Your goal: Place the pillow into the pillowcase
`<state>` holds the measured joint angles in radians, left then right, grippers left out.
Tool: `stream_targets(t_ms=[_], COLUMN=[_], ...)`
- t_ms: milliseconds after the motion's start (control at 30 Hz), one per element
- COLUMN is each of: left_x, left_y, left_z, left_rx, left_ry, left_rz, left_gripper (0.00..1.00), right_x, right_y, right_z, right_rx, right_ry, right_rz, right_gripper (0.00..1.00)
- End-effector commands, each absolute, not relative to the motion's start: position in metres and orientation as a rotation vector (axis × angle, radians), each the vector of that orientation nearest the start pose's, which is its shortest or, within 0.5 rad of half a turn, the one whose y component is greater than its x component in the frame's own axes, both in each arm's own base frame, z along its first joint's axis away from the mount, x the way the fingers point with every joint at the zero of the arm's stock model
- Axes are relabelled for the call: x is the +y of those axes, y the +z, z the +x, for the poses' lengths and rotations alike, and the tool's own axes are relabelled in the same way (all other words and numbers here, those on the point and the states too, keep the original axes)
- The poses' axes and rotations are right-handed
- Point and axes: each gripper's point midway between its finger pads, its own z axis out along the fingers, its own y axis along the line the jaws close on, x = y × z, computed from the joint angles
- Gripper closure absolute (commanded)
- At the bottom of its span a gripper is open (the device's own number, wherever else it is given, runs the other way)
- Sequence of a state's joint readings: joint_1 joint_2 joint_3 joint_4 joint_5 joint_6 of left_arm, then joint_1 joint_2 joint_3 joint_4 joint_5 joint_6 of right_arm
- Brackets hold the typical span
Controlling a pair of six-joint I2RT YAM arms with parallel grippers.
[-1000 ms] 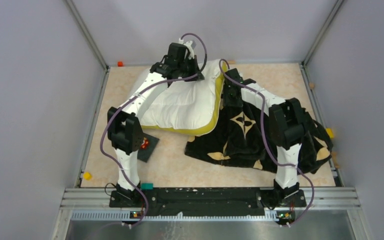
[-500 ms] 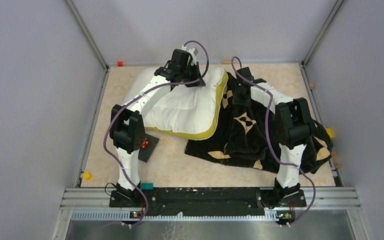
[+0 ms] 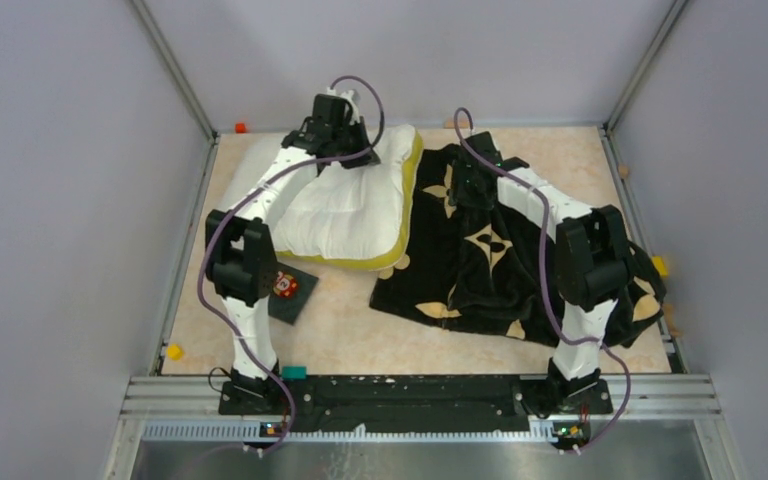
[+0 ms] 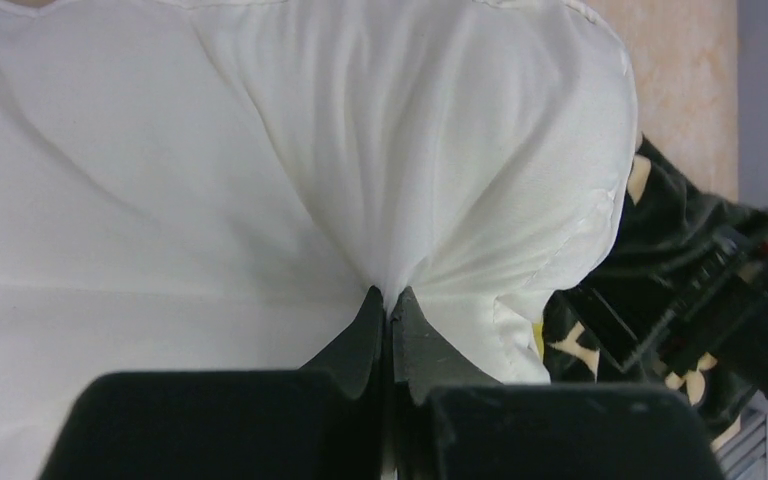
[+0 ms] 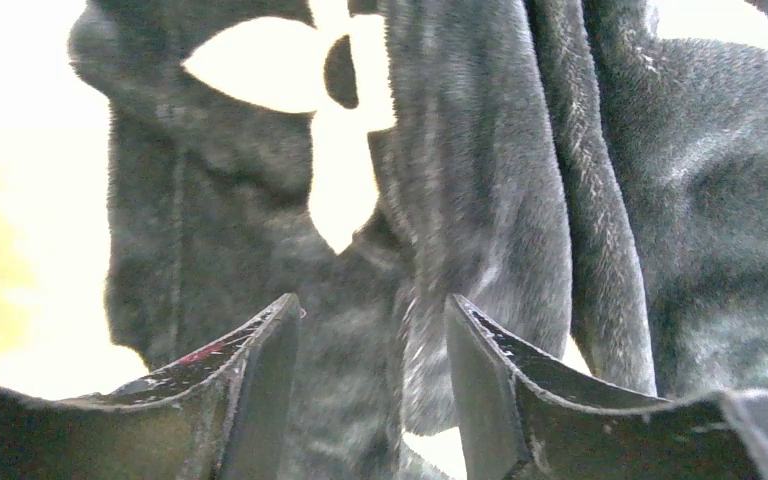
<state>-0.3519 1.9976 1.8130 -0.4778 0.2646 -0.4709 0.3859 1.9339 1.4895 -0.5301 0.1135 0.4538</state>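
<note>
– White, tufted and puffy: the pillow (image 3: 345, 205) has a yellow band (image 3: 400, 215) along the edge that faces the pillowcase (image 3: 490, 265). Where does it lie?

– Partly lifted off the surface (image 3: 350, 330), wholly outside the pillowcase. The black velvety sack with cream four-petal flowers sits crumpled just to the pillow's right, touching or nearly touching that yellow edge.

– And the left end effector (image 4: 388, 300)?

– Clenched on the pillow at its far edge. The wrist view shows the white cloth puckered into folds where the two fingers pinch it.

– The right end effector (image 5: 370, 300)?

– To the right of the pillow, over the pillowcase's far part. Its jaws stand apart with a ridge of velvet between them. I think they are not gripping it, but the close view is murky.

– Anything else near the pillow?

– A small dark card (image 3: 285, 290) with a picture at its near left corner, partly under the left arm. The picture is too small to read.
</note>
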Motion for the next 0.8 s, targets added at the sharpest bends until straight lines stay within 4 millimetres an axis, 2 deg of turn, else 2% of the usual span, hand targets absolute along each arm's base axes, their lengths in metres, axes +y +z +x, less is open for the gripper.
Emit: stream_targets(t_ms=[0,133,300,433,600,700,767], left_x=[-0.197,-0.169,-0.159,-0.16,-0.158,-0.157,-0.158], left_y=[0.299,0.329,0.362,0.376,0.384,0.388,0.391], left_z=[0.511,0.521,0.519,0.513,0.508,0.504,0.5], left_rx=[2.029,1.933,1.835,1.806,1.79,1.78,1.772], left_ry=[-0.733,-0.763,-0.81,-0.837,-0.849,-0.861,-0.871], left_rz=[-0.11,-0.195,-0.197,-0.176,-0.164,-0.158,-0.15], left_gripper=[1.0,1.0,1.0,1.0,1.0,1.0,1.0], right_x=[0.197,0.235,0.271,0.284,0.288,0.294,0.307], right_y=[0.144,0.135,0.105,0.08,0.048,0.033,0.028], right_z=[0.435,0.427,0.441,0.457,0.459,0.454,0.451], right_rx=[2.377,2.393,2.451,2.484,2.538,2.561,2.574], right_ry=[0.235,0.321,0.369,0.329,0.222,0.219,0.284], right_rz=[0.101,0.033,-0.004,-0.019,-0.03,-0.034,-0.041], right_gripper=[0.42,0.36,0.32,0.29,0.27,0.37,0.59])
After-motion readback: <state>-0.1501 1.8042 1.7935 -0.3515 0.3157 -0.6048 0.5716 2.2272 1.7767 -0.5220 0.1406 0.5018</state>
